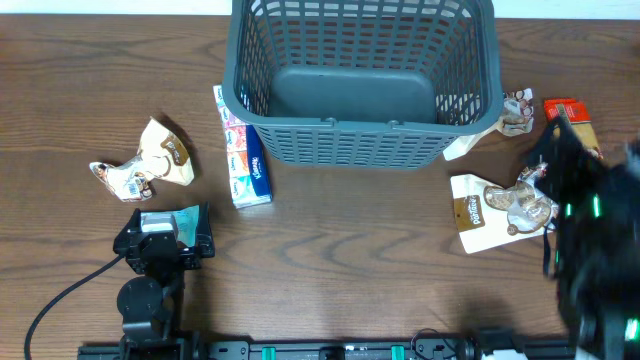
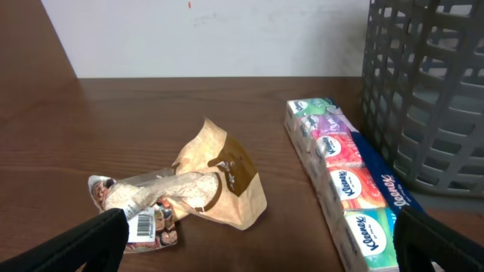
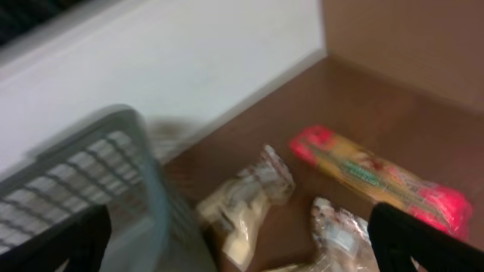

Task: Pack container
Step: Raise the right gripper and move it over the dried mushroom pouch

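Observation:
The dark grey lattice container [image 1: 360,125] stands empty at the back centre; it also shows in the left wrist view [image 2: 431,91] and, blurred, in the right wrist view [image 3: 113,174]. My left gripper [image 2: 257,245] is open and empty, low over the table, in front of a brown snack packet [image 2: 219,177] and a strip of Kleenex packs [image 2: 340,181]. My right gripper [image 3: 242,253] is open and empty, blurred, above the packets right of the container [image 1: 560,165].
Left of the container lie the Kleenex strip [image 1: 246,155], the brown packet [image 1: 165,150] and a small crumpled packet [image 1: 120,178]. On the right lie a pale packet [image 1: 515,110], a red packet [image 1: 568,112] and a white-brown packet [image 1: 478,212] with a clear part [image 1: 525,205].

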